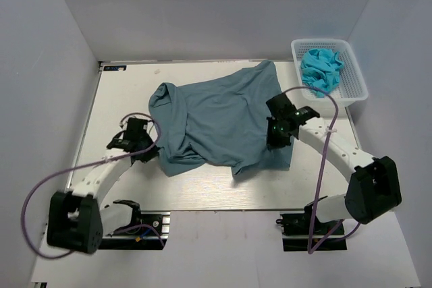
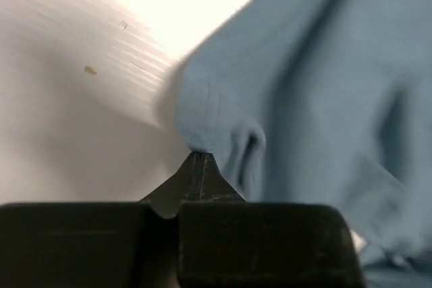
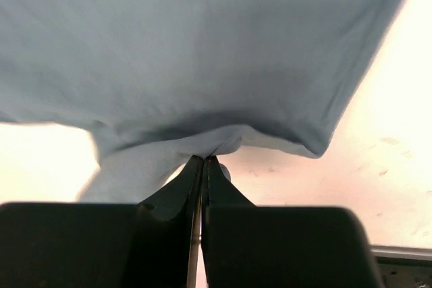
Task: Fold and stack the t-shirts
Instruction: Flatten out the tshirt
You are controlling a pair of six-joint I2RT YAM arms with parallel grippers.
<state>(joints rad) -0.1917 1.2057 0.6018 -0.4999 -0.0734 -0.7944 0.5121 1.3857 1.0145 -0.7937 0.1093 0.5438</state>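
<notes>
A slate-blue t-shirt [image 1: 216, 116] lies rumpled across the middle of the white table [image 1: 121, 92]. At the shirt's near left edge my left gripper [image 1: 152, 151] is shut, and the left wrist view shows its tips [image 2: 200, 156] pinching a small fold of the t-shirt [image 2: 324, 85]. My right gripper [image 1: 273, 141] sits at the shirt's near right side. In the right wrist view its jaws [image 3: 204, 160] are shut on a bunched fold of the t-shirt [image 3: 202, 52], which hangs lifted off the table. A second, turquoise t-shirt [image 1: 320, 65] lies crumpled in a basket.
A white mesh basket [image 1: 356, 65] stands at the far right corner of the table. White walls close in the left, back and right sides. Both arms' cables loop over the near part of the table.
</notes>
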